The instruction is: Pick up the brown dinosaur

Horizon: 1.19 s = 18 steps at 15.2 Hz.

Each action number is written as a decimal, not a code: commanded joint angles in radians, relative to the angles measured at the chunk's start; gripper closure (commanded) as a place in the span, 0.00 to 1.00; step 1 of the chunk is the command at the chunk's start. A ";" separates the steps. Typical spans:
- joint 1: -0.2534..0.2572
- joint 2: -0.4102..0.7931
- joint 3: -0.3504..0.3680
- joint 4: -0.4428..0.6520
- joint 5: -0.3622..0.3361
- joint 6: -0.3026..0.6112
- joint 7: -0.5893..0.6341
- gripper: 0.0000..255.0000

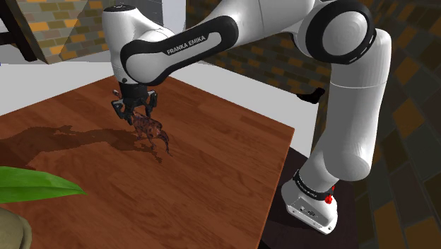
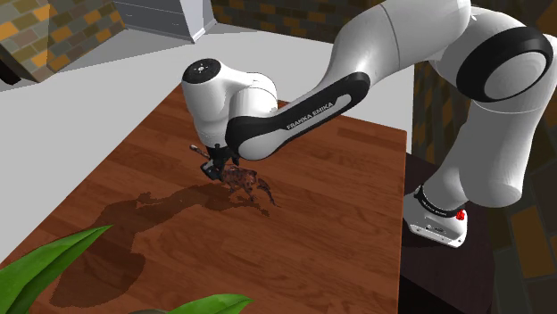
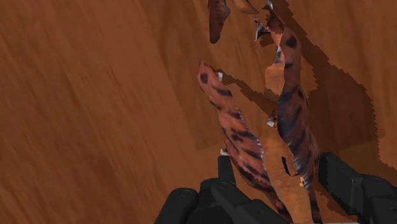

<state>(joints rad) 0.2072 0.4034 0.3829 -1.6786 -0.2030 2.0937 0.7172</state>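
A brown dinosaur [image 1: 151, 132] with dark stripes hangs tilted below my black gripper [image 1: 136, 115], over the far middle of the dark wooden table [image 1: 212, 184]. In the second exterior view the dinosaur [image 2: 243, 181] juts toward that view's right from the gripper [image 2: 217, 169], its legs close to the tabletop. In the wrist view the striped body [image 3: 289, 127] and a limb [image 3: 232, 127] run between the two fingers of the gripper [image 3: 280, 170], which clasp it. I cannot tell whether its feet touch the wood.
Green plant leaves [image 1: 35, 185] and a pot [image 1: 10, 233] stand at the shoulder view's lower left; leaves [image 2: 45, 263] also reach into the second exterior view's lower edge. The table's edge [image 1: 279, 177] runs near the arm's base [image 1: 311, 201].
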 commanded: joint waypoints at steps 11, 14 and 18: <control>-0.001 -0.020 0.005 0.038 0.012 -0.057 -0.009 1.00; -0.002 -0.031 0.008 0.063 0.018 -0.093 -0.014 1.00; -0.002 -0.043 0.011 0.101 0.025 -0.141 -0.020 1.00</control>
<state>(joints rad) 0.2050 0.3618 0.3934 -1.5886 -0.1789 1.9647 0.6982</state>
